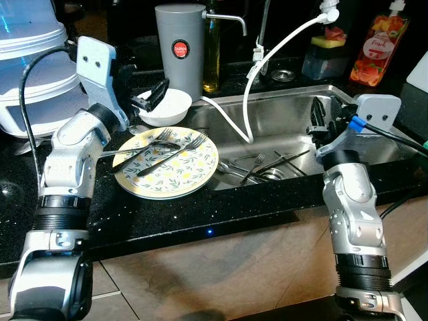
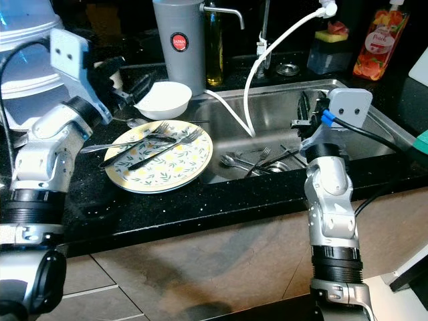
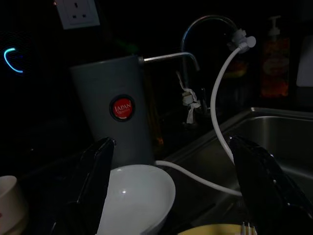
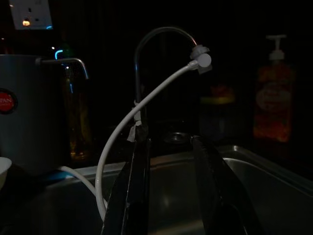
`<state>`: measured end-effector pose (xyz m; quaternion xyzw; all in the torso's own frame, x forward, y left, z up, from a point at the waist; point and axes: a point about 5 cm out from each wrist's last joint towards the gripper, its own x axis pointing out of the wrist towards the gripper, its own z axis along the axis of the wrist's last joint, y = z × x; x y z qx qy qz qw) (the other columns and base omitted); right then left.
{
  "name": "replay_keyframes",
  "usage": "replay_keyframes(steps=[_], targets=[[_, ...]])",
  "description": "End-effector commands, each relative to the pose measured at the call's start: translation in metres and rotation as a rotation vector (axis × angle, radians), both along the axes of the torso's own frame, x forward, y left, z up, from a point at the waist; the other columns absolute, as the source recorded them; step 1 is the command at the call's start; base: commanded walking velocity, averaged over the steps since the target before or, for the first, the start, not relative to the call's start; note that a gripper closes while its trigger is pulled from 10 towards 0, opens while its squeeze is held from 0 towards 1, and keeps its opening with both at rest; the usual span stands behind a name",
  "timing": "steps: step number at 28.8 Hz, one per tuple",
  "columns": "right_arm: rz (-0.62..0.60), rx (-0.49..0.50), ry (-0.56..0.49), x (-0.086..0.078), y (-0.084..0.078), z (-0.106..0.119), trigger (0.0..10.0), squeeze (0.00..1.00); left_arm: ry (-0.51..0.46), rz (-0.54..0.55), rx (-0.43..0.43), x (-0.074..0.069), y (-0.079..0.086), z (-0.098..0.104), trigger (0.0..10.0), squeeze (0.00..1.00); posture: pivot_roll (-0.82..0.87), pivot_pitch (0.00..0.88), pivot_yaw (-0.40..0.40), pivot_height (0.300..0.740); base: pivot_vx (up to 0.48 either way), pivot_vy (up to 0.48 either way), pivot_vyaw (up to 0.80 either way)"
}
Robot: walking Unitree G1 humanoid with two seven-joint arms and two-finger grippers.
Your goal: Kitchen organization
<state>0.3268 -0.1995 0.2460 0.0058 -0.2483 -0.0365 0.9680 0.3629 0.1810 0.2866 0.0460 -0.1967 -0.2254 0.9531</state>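
Note:
A yellow floral plate (image 1: pixel 195 175) lies on the black counter beside the sink, with two forks (image 1: pixel 175 152) and a spoon across it. Just behind it stands a white bowl (image 1: pixel 168 107). My left gripper (image 1: pixel 152 95) hovers at the bowl's left rim, open; in the left wrist view its fingers (image 3: pixel 95 181) spread wide either side of the bowl (image 3: pixel 139 193). My right gripper (image 1: pixel 319 120) hangs over the right part of the steel sink (image 1: pixel 287 110), open, nothing between its fingers (image 4: pixel 133 196). Several forks and spoons (image 1: pixel 257 167) lie at the sink bottom.
A grey canister (image 1: pixel 180 47) and an oil bottle (image 1: pixel 212 53) stand behind the bowl. A white hose (image 1: pixel 267 60) runs from the tap into the sink. An orange soap bottle (image 1: pixel 379 47) and a sponge holder (image 1: pixel 326 57) stand back right; a stack of plastic containers sits far left.

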Motion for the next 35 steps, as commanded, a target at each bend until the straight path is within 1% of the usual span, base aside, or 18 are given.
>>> replay_keyframes(steps=[1,3,4,5,6,7,8,10,11,12,14,21,25,28,29,32,34,35], targets=[[-0.013,0.014,-0.004,-0.003,-0.001,-0.002,10.0,0.0,0.029,-0.008,0.007,-0.001,-0.001,-0.009,10.0,0.0,0.02,0.0,0.012,0.74,0.0,0.0,0.0],[-0.025,0.005,0.026,-0.006,-0.004,-0.01,10.0,0.0,0.222,-0.121,0.205,-0.009,-0.004,-0.041,10.0,0.0,0.01,0.0,0.008,0.74,0.0,0.0,0.0],[-0.025,0.005,0.026,-0.006,-0.004,-0.01,10.0,0.0,0.222,-0.121,0.205,-0.009,-0.004,-0.041,10.0,0.0,0.01,0.0,0.008,0.74,0.0,0.0,0.0],[-0.032,0.0,0.04,-0.008,-0.006,-0.014,10.0,0.0,0.322,-0.17,0.27,-0.015,-0.003,-0.053,10.0,0.0,0.02,0.0,0.005,0.74,0.0,0.0,0.0],[-0.047,-0.01,0.069,-0.011,-0.009,-0.021,10.0,0.0,0.389,-0.214,0.295,-0.022,0.002,-0.059,10.0,0.0,0.03,0.0,0.003,0.74,0.0,0.0,0.0],[-0.047,-0.01,0.069,-0.011,-0.009,-0.021,10.0,0.0,0.389,-0.214,0.295,-0.022,0.002,-0.059,10.0,0.0,0.03,0.0,0.003,0.74,0.0,0.0,0.0],[-0.07,-0.023,0.11,-0.014,-0.012,-0.033,10.0,0.0,0.427,-0.265,0.285,-0.028,0.007,-0.059,10.0,0.0,0.03,0.0,0.0,0.74,0.0,0.0,0.0],[-0.11,-0.026,0.178,-0.021,-0.016,-0.054,10.0,0.0,0.457,-0.31,0.263,-0.032,0.013,-0.058,10.0,0.0,0.02,0.0,-0.003,0.74,0.0,0.0,0.0],[-0.129,-0.015,0.21,-0.025,-0.017,-0.064,10.0,0.0,0.486,-0.326,0.297,-0.03,0.009,-0.066,10.0,0.0,0.02,0.0,-0.003,0.74,0.0,0.0,0.0],[-0.129,-0.015,0.21,-0.025,-0.017,-0.064,10.0,0.0,0.486,-0.326,0.297,-0.03,0.009,-0.066,10.0,0.0,0.02,0.0,-0.003,0.74,0.0,0.0,0.0],[-0.147,-0.004,0.239,-0.029,-0.018,-0.074,10.0,0.0,0.52,-0.331,0.347,-0.025,0.003,-0.076,10.0,0.0,0.02,0.0,0.003,0.74,0.0,0.0,0.0],[-0.157,0.006,0.214,-0.026,-0.019,-0.066,10.0,0.0,0.574,-0.362,0.342,-0.017,-0.006,-0.081,10.0,0.0,0.0,0.0,0.02,0.74,0.0,0.0,0.0],[-0.159,0.004,0.195,-0.023,-0.02,-0.06,10.0,0.0,0.606,-0.424,0.34,-0.008,-0.021,-0.08,10.0,0.0,0.0,0.0,0.021,0.74,0.0,0.0,0.0],[-0.159,0.001,0.194,-0.023,-0.02,-0.059,10.0,0.0,0.626,-0.426,0.359,-0.005,-0.024,-0.084,10.0,0.0,0.0,0.0,0.021,0.74,0.0,0.0,0.0],[-0.16,0.0,0.191,-0.023,-0.02,-0.058,10.0,0.0,0.681,-0.421,0.389,-0.002,-0.026,-0.096,10.0,0.0,0.0,0.0,0.022,0.74,0.0,0.0,0.0],[-0.161,0.002,0.19,-0.022,-0.02,-0.058,10.0,0.0,0.728,-0.411,0.412,0.0,-0.026,-0.107,10.0,0.0,0.0,0.0,0.023,0.74,0.0,0.0,0.0],[-0.163,0.003,0.188,-0.022,-0.019,-0.058,10.0,0.0,0.819,-0.381,0.464,0.001,-0.022,-0.128,10.0,0.0,0.0,0.0,0.033,0.74,0.0,0.0,0.0],[-0.164,0.005,0.186,-0.022,-0.018,-0.058,10.0,0.0,0.847,-0.369,0.481,0.001,-0.019,-0.135,8.8,0.0,-0.01,0.0,0.035,0.74,0.0,0.0,0.0]])
